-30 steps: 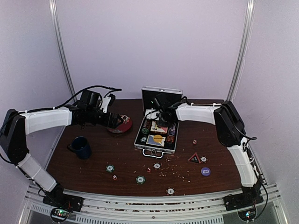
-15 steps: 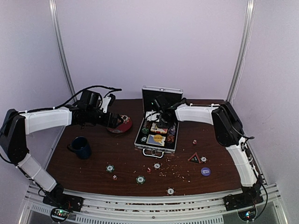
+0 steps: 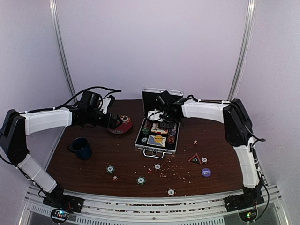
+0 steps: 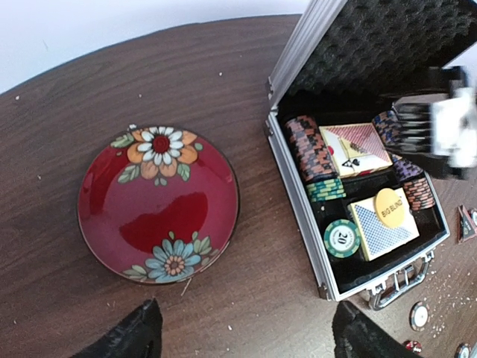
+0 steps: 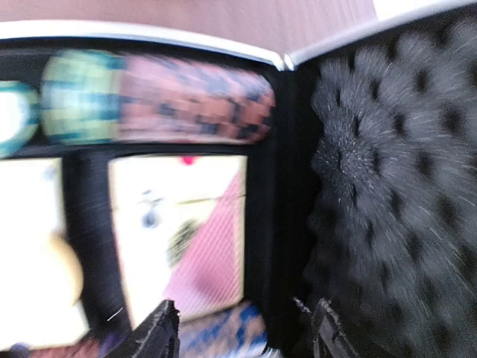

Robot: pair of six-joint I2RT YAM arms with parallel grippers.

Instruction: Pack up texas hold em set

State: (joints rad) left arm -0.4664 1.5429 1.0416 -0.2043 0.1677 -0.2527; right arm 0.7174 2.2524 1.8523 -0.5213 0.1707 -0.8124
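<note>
The silver case [image 3: 140,140] lies open at mid-table, its foam-lined lid [image 3: 151,96] upright. Inside it are rows of chips [image 4: 307,145], a pink card box [image 4: 355,148], a blue deck [image 4: 373,231] and a green chip [image 4: 342,237]. My right gripper [image 3: 166,117] hovers open over the back of the case, above the pink card box [image 5: 186,239], with nothing between its fingers [image 5: 156,335]. My left gripper [image 4: 246,335] is open and empty, raised near the plate. Loose chips [image 3: 110,168], dice [image 3: 195,142] and a blue disc [image 3: 206,172] lie on the table.
A red flowered plate [image 4: 158,203] sits left of the case, with a dark blue mug [image 3: 82,147] nearer the left edge. A red triangular piece [image 3: 195,159] and scattered crumbs [image 3: 180,174] lie in front of the case.
My right gripper has drawn back towards the case's lid and its jaws have spread wider. The left arm has stayed put.
</note>
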